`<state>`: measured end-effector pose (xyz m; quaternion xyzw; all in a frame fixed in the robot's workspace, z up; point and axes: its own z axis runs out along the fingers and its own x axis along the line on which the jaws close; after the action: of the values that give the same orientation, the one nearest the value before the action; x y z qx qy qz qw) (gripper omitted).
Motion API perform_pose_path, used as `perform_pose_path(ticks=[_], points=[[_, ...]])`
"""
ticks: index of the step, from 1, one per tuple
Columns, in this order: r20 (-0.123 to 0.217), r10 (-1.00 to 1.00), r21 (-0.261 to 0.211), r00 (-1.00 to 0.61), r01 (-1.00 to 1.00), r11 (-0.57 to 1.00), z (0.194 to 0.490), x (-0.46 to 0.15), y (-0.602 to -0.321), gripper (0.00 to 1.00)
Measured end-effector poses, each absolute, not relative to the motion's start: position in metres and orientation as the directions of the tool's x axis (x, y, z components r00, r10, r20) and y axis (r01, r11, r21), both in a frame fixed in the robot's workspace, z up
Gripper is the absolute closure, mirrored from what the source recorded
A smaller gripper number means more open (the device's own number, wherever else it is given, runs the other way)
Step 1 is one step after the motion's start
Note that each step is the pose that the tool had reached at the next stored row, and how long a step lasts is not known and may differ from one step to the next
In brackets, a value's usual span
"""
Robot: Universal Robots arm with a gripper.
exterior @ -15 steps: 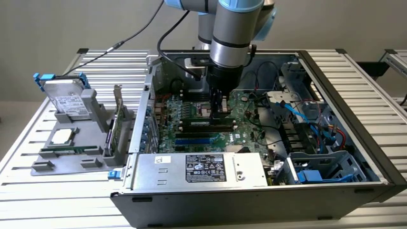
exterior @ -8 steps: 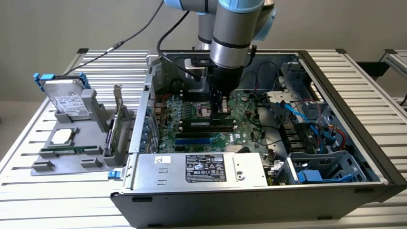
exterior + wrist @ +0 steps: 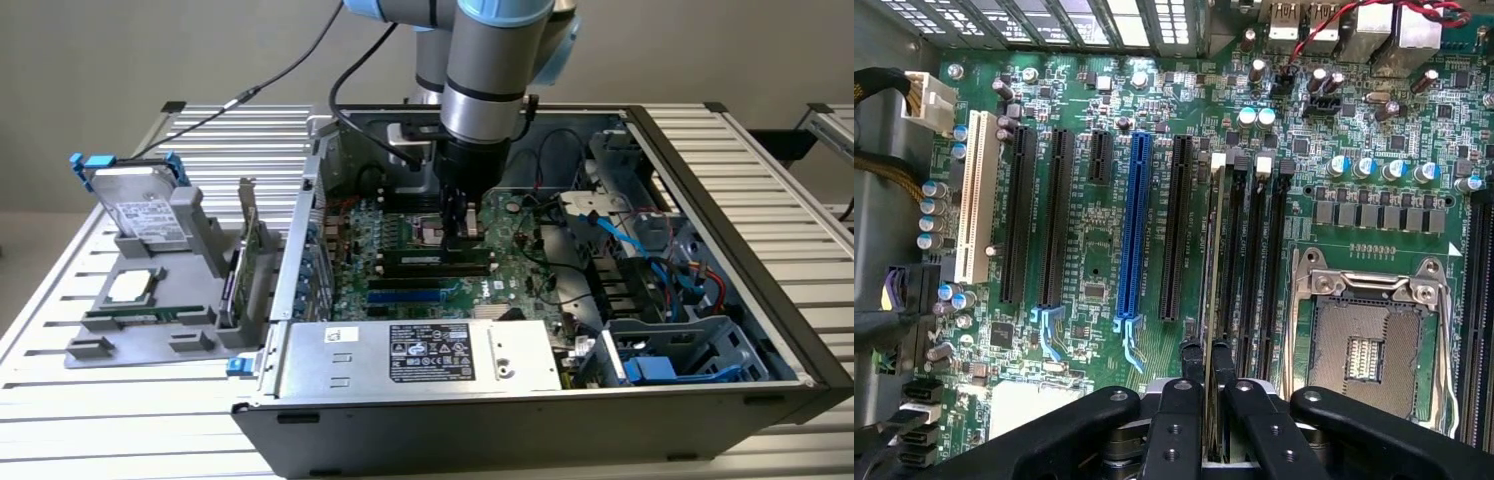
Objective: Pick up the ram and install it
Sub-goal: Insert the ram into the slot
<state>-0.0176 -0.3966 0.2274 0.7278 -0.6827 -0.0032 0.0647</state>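
Ram (image 3: pixel 1211 260) clamped edge-on in end effector (image 3: pixel 1209 365), alongside memory slots (image 3: pixel 1242 260).

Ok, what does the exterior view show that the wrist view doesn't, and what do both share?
Exterior view: the grey fixture beside the case with a hard drive standing in it, and the power supply. Wrist view: the white slot, and the ram edge-on, clamped between the fingers at the black memory slots. Both: the gripper and the green motherboard.
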Motion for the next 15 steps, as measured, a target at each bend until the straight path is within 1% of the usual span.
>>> perform_pose_path(ticks=[15], points=[[0.084, -0.995, 0.098, 0.055, -0.994, -0.047, 0.2251, -0.0176, -0.3961, 0.86]])
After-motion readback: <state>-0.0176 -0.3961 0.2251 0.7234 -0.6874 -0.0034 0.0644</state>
